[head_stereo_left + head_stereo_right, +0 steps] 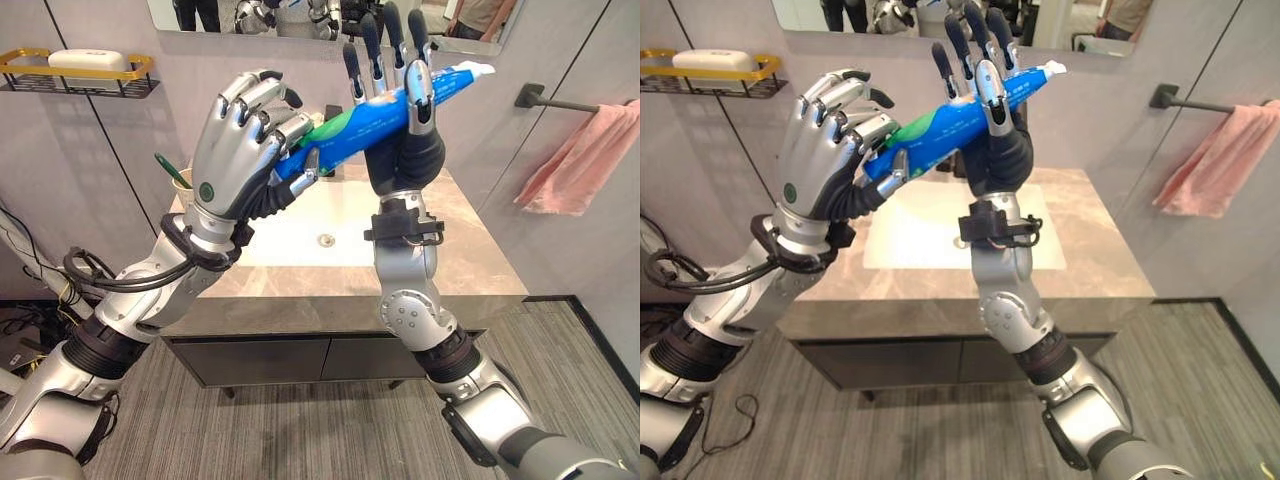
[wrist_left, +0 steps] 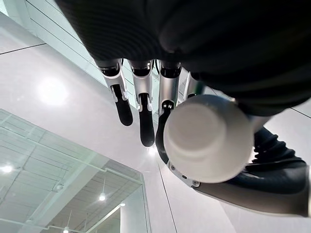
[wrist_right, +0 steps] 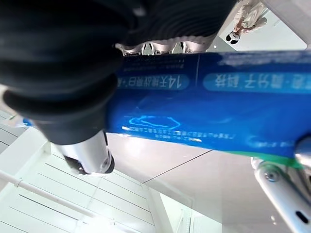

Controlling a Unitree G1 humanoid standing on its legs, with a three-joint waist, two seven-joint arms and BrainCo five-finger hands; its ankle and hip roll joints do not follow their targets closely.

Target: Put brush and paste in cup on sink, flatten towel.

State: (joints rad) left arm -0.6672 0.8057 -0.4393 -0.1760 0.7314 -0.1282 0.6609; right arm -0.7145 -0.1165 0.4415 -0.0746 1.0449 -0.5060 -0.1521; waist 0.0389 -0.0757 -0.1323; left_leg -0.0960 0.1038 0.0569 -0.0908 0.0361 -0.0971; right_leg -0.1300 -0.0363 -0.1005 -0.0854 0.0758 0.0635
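A blue and green toothpaste tube (image 1: 365,125) is held tilted, high above the sink basin (image 1: 330,225). My left hand (image 1: 235,150) has its fingers curled round the green end, whose white cap (image 2: 206,138) rests against its palm. My right hand (image 1: 405,155) stands upright, fingers straight behind the blue part (image 3: 194,107) and thumb pressed across its front. Behind my left hand a pale cup (image 1: 183,182) stands on the counter's back left with a green toothbrush (image 1: 165,167) in it. A pink towel (image 1: 580,160) hangs bunched on a wall bar at the right.
The stone counter (image 1: 470,260) surrounds the basin, with a dark cabinet below. A yellow wire shelf (image 1: 80,75) with a white soap bar hangs on the left wall. A mirror (image 1: 280,15) runs along the top. The dark towel bar (image 1: 545,98) juts from the right wall.
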